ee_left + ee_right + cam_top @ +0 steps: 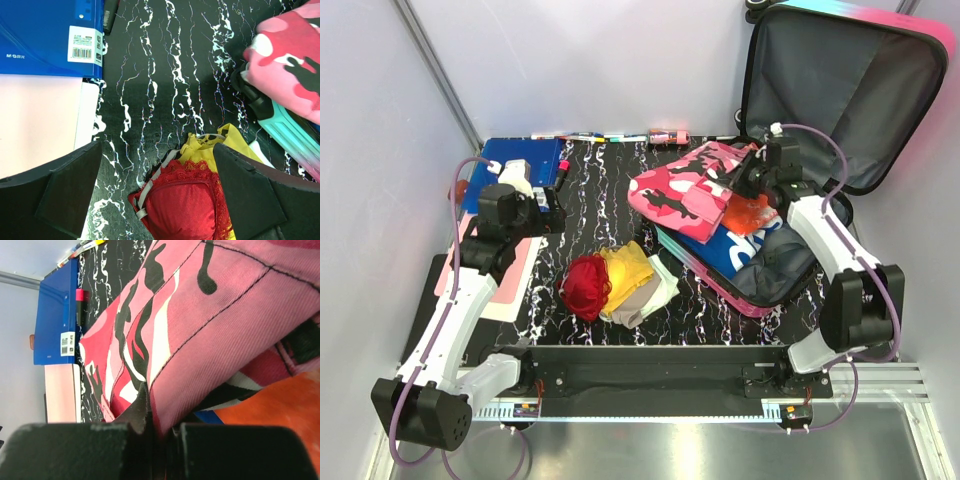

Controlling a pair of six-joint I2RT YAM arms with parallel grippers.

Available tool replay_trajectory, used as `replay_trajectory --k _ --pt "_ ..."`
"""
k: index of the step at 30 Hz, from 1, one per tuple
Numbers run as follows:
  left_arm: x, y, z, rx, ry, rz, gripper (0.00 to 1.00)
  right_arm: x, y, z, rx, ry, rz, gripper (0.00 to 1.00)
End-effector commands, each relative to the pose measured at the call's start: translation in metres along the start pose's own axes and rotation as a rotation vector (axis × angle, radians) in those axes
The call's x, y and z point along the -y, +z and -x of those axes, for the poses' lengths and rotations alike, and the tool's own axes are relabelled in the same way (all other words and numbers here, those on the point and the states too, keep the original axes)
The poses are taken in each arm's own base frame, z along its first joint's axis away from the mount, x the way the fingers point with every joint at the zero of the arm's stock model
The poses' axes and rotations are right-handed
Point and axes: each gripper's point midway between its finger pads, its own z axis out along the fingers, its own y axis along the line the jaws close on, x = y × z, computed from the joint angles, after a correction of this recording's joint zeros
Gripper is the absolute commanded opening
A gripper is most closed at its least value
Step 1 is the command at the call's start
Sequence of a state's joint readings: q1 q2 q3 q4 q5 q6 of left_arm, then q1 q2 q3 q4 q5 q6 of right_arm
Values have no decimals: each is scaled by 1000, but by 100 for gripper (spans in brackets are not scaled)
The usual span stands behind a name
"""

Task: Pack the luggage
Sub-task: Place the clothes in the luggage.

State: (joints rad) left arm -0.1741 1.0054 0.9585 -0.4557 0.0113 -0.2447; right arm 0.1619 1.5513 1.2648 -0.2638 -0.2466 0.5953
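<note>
The luggage lies open at the right rear of the tabletop. Its lid stands raised with the grey lining facing the arms, and its lower shell lies flat and holds a blue item, an orange item and a dark garment. The right arm rises from its base at the near right, bends at an elbow beside the lower shell, and reaches its forearm up and to the left over that shell. The right gripper is closed narrow on a fold of the pink camouflage garment. This garment is held in the air over the luggage's left rim, clear of the tabletop. The left arm slopes up and forward from its base at the near left, with its wrist over the blue folder and the pink sheet beside it. The left gripper is spread wide and holds nothing. It points toward the middle of the tabletop. In the left wrist view the red lace garment appears between the gripper's fingers, with no contact visible. A yellow garment lies against the red one, near the luggage's front corner. A row of markers lies along the far edge of the tabletop.
</note>
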Motion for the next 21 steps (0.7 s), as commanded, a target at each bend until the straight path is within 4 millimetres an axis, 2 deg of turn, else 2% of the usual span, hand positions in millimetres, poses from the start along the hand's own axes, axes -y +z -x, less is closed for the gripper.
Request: replay_trajectory --k 1,7,17,21 --pt "5 -2 13 47 -8 -13 99 0 -43 38 136 -45 -4 0" --pt "4 -3 14 50 -8 -11 99 25 -50 38 124 -30 -57 0" --pt "4 -1 12 43 -8 -11 99 61 -48 11 49 -11 -146 0" --pt "4 -1 12 42 -8 -12 99 71 -54 11 57 -34 -195 0"
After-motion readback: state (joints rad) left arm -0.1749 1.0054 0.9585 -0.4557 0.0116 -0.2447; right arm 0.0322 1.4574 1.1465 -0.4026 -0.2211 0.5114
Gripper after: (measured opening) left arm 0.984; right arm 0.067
